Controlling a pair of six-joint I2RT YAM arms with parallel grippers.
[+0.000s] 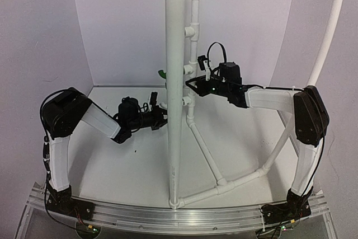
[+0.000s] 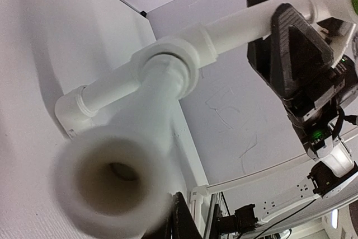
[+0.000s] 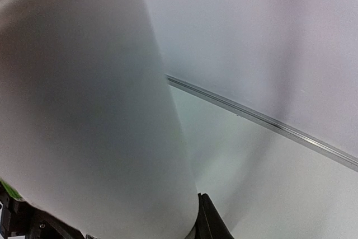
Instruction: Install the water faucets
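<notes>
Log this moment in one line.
left gripper: at white faucet, grip unclear | right gripper: near green faucet, grip unclear

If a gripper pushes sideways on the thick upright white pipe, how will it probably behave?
The thick upright pipe looks rigid, so it would probably flex little. Its foot sits in a corner fitting joined to other pipes, so tipping seems unlikely. A push may slide off its smooth round wall.

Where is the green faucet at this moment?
In the top external view, the green faucet peeks out at the left edge of the thick vertical pipe, level with a tee on the thinner pipe behind.
</notes>
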